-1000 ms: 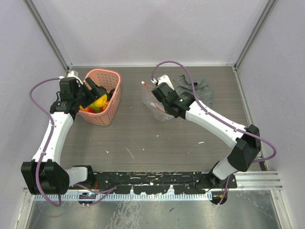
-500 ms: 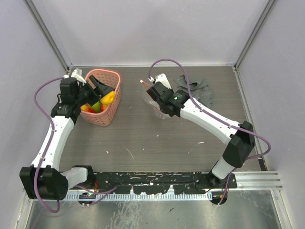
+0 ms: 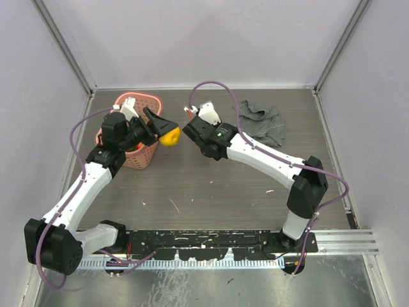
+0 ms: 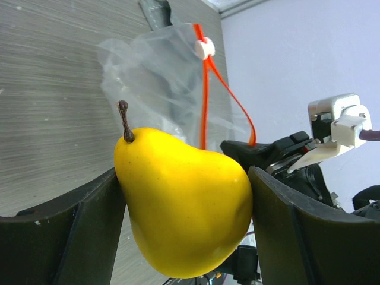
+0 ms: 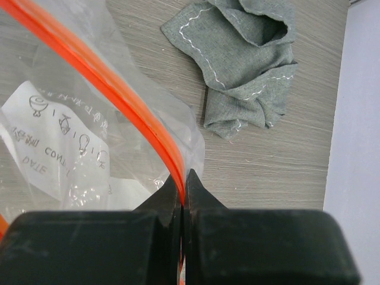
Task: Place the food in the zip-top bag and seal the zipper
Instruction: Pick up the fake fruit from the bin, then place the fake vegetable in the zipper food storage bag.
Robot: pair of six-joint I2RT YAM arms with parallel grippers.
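My left gripper [image 3: 165, 132] is shut on a yellow pear [image 3: 169, 137] and holds it in the air between the pink basket and the bag. In the left wrist view the pear [image 4: 181, 205] fills the gap between my fingers [image 4: 83, 225]. The clear zip-top bag [image 4: 154, 77] hangs just beyond it, with its red-orange zipper [image 4: 205, 95] and white slider tab [image 4: 206, 47]. My right gripper [image 5: 183, 184] is shut on the zipper strip [image 5: 113, 89] and holds the bag's mouth edge up. More food [image 3: 135, 147] lies in the basket.
The pink lattice basket [image 3: 137, 102] stands at the back left, partly hidden by my left arm. A crumpled grey cloth [image 3: 263, 123] lies at the back right, and shows in the right wrist view [image 5: 249, 59]. The enclosure walls close the back and both sides.
My left gripper has lifted the yellow pear out of the basket and carried it right, toward the bag. My right gripper has moved left with the bag's edge.
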